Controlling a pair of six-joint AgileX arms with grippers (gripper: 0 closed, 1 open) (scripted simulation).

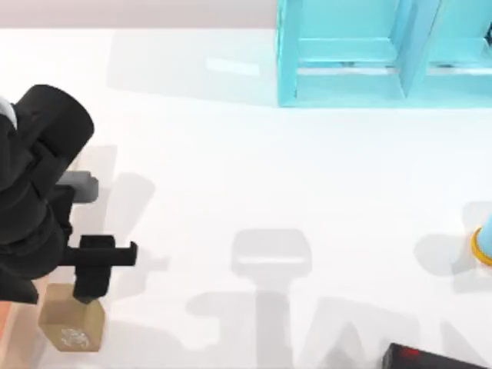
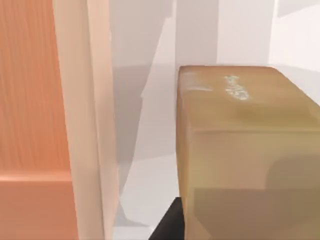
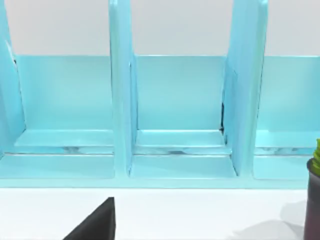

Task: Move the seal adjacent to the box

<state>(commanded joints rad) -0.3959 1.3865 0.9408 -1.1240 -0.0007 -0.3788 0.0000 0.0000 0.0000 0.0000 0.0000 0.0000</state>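
Note:
The seal (image 1: 72,327), a small tan-brown block with whitish marks on its face, is at the table's front left. My left gripper (image 1: 91,296) reaches down onto the seal's far end and is shut on it. The box (image 1: 4,323) shows as an orange strip at the left edge, just left of the seal. In the left wrist view the seal (image 2: 245,150) looms close, and the box's light-wood rim (image 2: 82,120) stands beside it across a narrow strip of white table. My right arm stays parked, facing the cyan shelf frame.
A cyan shelf frame (image 1: 369,54) stands at the back right. A black object with red marks (image 1: 430,357) lies at the front right, and a cyan and orange item (image 1: 483,246) sits at the right edge. A dark pot with green (image 3: 314,195) stands near the shelf.

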